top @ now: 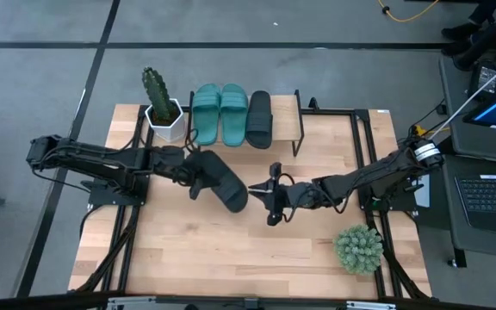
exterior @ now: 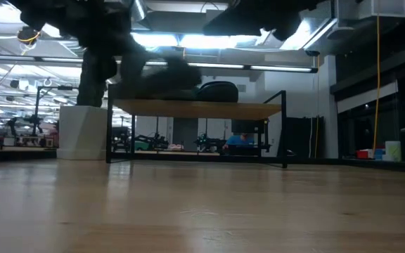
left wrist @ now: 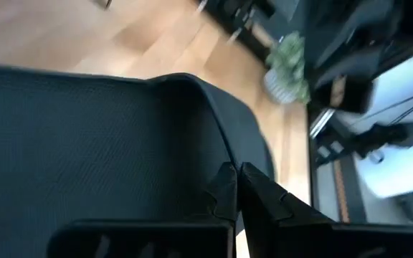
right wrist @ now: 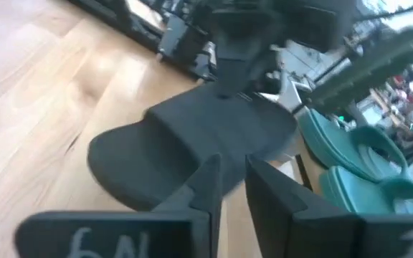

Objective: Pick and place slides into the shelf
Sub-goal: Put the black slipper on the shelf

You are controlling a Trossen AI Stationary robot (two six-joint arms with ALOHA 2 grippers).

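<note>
left jaws (top: 198,176) seemingly clamp black slide (top: 224,182) above table (top: 231,258).

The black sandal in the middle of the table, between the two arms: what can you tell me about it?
The black slide is a dark, matte, rubbery-looking sandal with a rounded sole and a wide strap. It is held slantwise over the middle of the wooden table, in front of the shelf. The left gripper is shut on one end. The right gripper is at its other end, fingers slightly parted. It is lifted clear of the table.
</note>
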